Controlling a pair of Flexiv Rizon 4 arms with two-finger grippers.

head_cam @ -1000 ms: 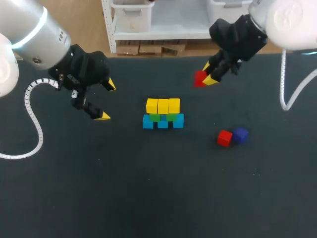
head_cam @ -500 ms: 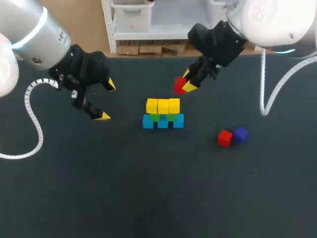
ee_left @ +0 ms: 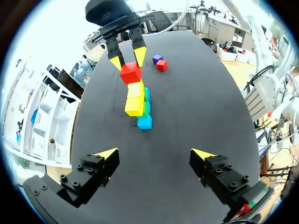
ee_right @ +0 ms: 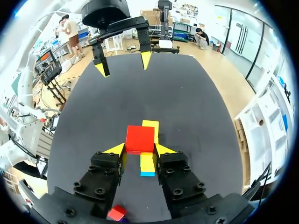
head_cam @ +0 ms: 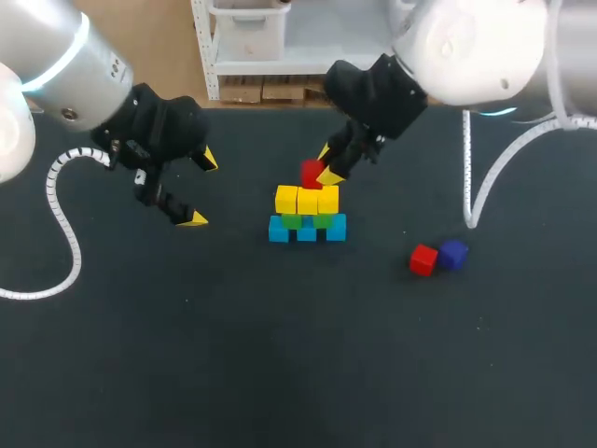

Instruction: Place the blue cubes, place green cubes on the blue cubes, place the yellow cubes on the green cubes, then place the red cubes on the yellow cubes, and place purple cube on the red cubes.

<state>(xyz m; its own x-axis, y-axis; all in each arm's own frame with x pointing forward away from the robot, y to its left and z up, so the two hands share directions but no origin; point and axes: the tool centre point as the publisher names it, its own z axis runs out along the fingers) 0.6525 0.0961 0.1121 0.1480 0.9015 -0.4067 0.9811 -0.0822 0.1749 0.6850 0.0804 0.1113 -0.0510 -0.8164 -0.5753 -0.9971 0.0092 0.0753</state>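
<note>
The right gripper gripped the red cube, poised just above the yellow cubes, a row running left to right. The left gripper hung spread and empty, well off left.

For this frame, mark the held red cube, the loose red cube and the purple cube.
held red cube (ee_right: 140, 138), right wrist view, middle of its visible face.
loose red cube (head_cam: 423, 259), head view, its top face.
purple cube (head_cam: 453, 254), head view, its top face.
</note>
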